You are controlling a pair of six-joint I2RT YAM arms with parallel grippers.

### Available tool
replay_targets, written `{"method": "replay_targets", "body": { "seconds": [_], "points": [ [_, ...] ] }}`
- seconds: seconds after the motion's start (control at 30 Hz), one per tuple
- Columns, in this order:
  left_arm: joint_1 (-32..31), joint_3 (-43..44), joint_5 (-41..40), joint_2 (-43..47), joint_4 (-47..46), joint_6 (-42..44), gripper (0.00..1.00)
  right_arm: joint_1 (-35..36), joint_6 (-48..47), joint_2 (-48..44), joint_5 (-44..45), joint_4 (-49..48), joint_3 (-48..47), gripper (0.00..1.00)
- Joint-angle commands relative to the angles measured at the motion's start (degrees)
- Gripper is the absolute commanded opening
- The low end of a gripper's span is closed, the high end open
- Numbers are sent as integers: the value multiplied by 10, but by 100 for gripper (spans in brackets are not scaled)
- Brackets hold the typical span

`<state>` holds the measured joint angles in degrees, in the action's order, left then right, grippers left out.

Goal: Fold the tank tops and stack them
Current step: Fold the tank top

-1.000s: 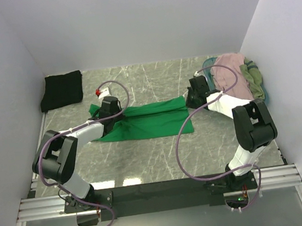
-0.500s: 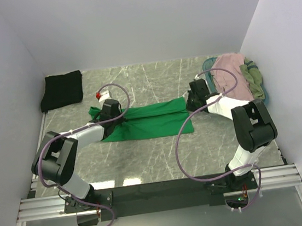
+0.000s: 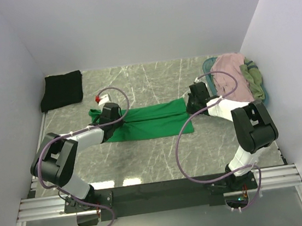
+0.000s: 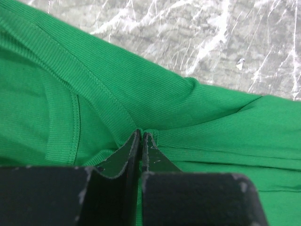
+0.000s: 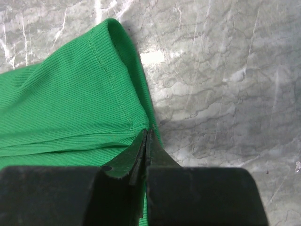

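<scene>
The bright green tank top (image 3: 152, 121) lies stretched across the middle of the marble table, partly doubled over. At its left end my left gripper (image 3: 106, 120) is shut on a pinch of the green ribbed cloth (image 4: 141, 133), near a strap seam. On the right hem edge my right gripper (image 3: 192, 103) is shut on the same top (image 5: 146, 130). A folded black tank top (image 3: 61, 90) rests at the back left corner. Dusty pink (image 3: 232, 71) and olive (image 3: 254, 79) tops are heaped at the back right.
The heap of pink and olive cloth sits in a teal basket (image 3: 209, 63) by the right wall. White walls close in the table at left, back and right. The arm bases stand on a metal rail (image 3: 160, 191) at the near edge.
Both grippers have carried the held edge of the green top slightly toward the arm bases. The green cloth now shows as a narrower band. Both grips stay shut.
</scene>
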<state>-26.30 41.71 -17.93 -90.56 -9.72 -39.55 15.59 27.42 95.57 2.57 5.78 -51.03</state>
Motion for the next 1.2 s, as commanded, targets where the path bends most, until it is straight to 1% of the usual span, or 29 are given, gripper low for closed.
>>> {"method": "replay_targets", "body": {
  "seconds": [0.0,0.1,0.2,0.23,0.27,0.3,0.33,0.37,0.4,0.43,0.5,0.63,0.67,0.7,0.73,0.77,0.8,0.83,0.9,0.93,1.0,1.03,1.07,1.17],
  "points": [
    [-5,-8,-18,22,-22,-11,5,1,-2,-33,25,-19,6,1],
    [-9,-13,-20,22,-33,-22,7,1,-1,-36,25,-24,10,4],
    [-11,-23,-25,29,-44,-30,13,1,0,-38,26,-27,12,8],
    [-11,-27,-25,31,-52,-30,15,1,1,-39,26,-27,12,13],
    [-11,-27,-30,36,-54,-30,20,1,0,-40,25,-25,8,15],
    [-12,-26,-32,38,-55,-29,23,2,0,-41,24,-24,8,17],
    [-11,-23,-33,41,-56,-26,28,1,2,-43,23,-25,7,23],
    [-11,-21,-35,47,-55,-26,31,1,2,-45,20,-25,5,26],
    [-12,-16,-35,50,-53,-25,35,1,4,-47,19,-25,6,32],
    [-12,-12,-36,54,-48,-22,39,1,4,-52,18,-25,4,35],
    [-12,0,-36,67,-40,-19,44,1,4,-61,17,-20,1,40],
    [-12,18,-54,101,-6,-32,47,1,4,-89,25,-5,-4,44],
    [-11,25,-68,110,34,-42,47,1,3,-95,28,6,-8,45],
    [-9,45,-101,111,58,-53,46,1,2,-107,29,12,-11,45],
    [-5,59,-118,108,92,-84,45,2,2,-115,29,14,-14,45],
    [12,75,-128,91,155,-102,45,8,1,-119,26,19,-18,45],
    [25,102,-130,80,176,-118,45,13,-1,-121,23,20,-23,45],
    [58,112,-109,69,188,-140,45,18,-3,-119,24,24,-30,45],
    [91,134,-77,36,198,-158,44,36,-10,-98,24,38,-57,45],
    [120,140,-49,25,198,-165,42,43,-12,-88,26,44,-79,45],
    [143,158,-31,-12,187,-164,41,54,-16,-60,25,54,-95,45],
    [164,167,-5,-26,186,-161,40,56,-17,-50,20,55,-111,45],
    [171,178,4,-51,185,-161,39,57,-17,-37,12,57,-120,45],
    [187,178,22,-80,175,-159,38,63,-18,2,10,67,-145,44]
  ]
}}
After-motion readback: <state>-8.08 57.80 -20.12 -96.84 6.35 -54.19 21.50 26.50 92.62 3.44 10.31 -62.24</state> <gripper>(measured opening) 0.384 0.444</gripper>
